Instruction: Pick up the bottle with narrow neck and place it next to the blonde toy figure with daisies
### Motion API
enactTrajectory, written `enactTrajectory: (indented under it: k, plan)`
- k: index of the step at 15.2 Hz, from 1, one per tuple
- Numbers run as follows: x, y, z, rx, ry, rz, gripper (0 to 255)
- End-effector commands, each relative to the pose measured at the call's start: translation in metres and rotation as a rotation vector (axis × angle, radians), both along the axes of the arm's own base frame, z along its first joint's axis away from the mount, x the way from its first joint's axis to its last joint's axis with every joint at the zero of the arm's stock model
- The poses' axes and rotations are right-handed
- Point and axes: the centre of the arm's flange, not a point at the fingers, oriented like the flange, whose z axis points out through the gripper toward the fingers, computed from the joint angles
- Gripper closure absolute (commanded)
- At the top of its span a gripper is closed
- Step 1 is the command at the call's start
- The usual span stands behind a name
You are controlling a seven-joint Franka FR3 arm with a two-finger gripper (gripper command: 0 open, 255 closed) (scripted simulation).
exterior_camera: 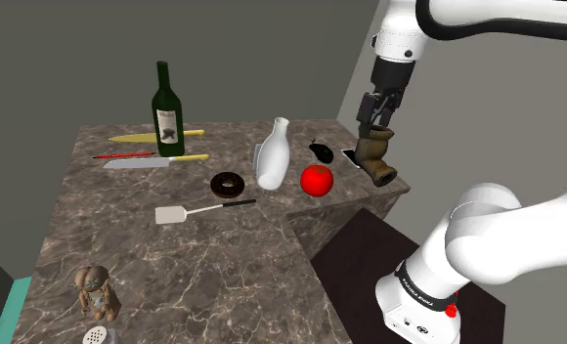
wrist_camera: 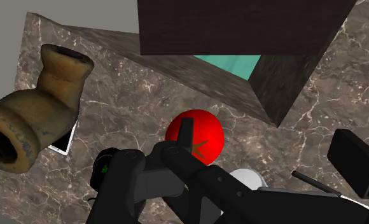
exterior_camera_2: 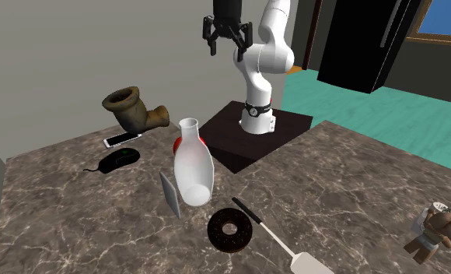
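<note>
Approach step; nothing gripped yet.

Hanging high over the marble counter's edge, gripper spread wide and empty, above a brown pipe-shaped vessel and a red round fruit. White narrow-necked bottle upright mid-counter, just beside a chocolate doughnut, well apart from the toy figure at the opposite corner. Next, probably: swing over to the bottle, drop to body height, square up, close; only then carry toward the figure.
</note>
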Motion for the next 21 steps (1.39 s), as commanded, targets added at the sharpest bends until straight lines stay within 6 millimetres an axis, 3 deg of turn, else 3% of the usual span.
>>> enactTrajectory:
  k: [1, 21]
  plan:
    - [0.000, 0.000, 0.000, 0.000, 0.000, 0.000, 0]
    - [0.236, 0.014, -0.082, 0.071, -0.089, -0.092, 0]
